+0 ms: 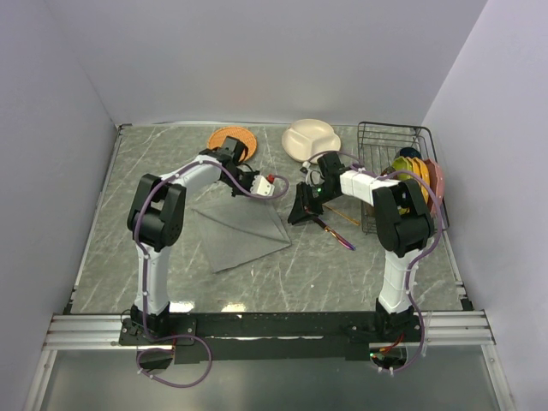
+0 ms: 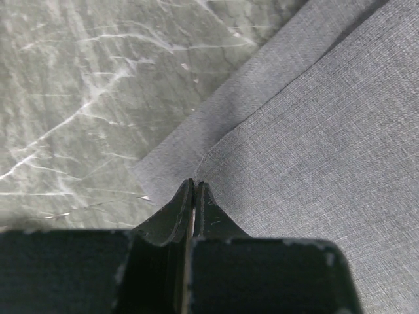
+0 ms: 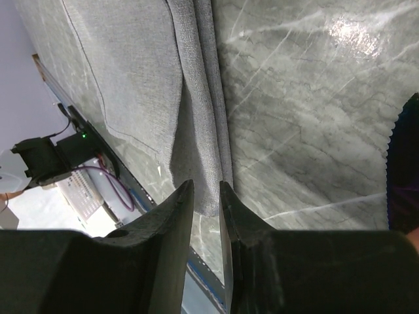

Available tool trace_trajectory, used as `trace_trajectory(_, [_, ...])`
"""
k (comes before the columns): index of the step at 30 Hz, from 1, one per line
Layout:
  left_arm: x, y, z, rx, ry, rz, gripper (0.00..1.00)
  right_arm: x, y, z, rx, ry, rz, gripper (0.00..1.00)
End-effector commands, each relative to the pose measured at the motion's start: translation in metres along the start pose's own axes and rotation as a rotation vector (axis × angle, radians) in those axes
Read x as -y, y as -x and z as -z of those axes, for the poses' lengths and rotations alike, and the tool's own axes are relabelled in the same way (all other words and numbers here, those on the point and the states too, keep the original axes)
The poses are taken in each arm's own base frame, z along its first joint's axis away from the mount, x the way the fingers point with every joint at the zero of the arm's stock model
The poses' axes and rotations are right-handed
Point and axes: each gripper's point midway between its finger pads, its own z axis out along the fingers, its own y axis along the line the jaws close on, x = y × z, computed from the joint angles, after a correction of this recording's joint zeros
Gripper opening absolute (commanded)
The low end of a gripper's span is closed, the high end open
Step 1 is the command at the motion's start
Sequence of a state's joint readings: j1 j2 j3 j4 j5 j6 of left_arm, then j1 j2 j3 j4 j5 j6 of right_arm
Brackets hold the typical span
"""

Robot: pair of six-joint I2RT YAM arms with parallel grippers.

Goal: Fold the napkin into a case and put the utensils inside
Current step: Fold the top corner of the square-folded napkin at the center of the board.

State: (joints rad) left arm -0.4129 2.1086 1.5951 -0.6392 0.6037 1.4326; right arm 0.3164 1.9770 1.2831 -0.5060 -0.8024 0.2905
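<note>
Marble table [image 1: 325, 274]: grey napkin [image 1: 244, 235] lies folded, centre-left. My L gripper [image 2: 195, 186]: jaws pressed together, tips on napkin's folded edge. My R gripper [image 3: 206, 196]: jaws narrowly apart, hovering just right of the napkin; nothing between them. Purple knife [image 1: 338, 235] on table just right of it.

Bright even light, soft shadows, table [image 3: 350, 29] glare
</note>
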Motion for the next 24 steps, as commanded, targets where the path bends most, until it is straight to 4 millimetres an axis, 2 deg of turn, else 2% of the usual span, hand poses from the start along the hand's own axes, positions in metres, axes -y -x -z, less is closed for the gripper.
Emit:
trace_trajectory(1, [-0.022,0.014,0.001,0.04,0.042,-0.091,0.01,-0.015,0.005,0.007,0.031,0.025,0.055,0.3])
trace_trajectory(9, [-0.033,0.016,0.001,0.048,0.073,-0.116,0.01,-0.018,0.003,-0.001,0.011,0.023,0.061,0.26])
trace_trajectory(24, [-0.04,0.016,-0.003,0.049,0.1,-0.137,0.05,-0.021,-0.002,-0.013,-0.028,0.014,0.073,0.22])
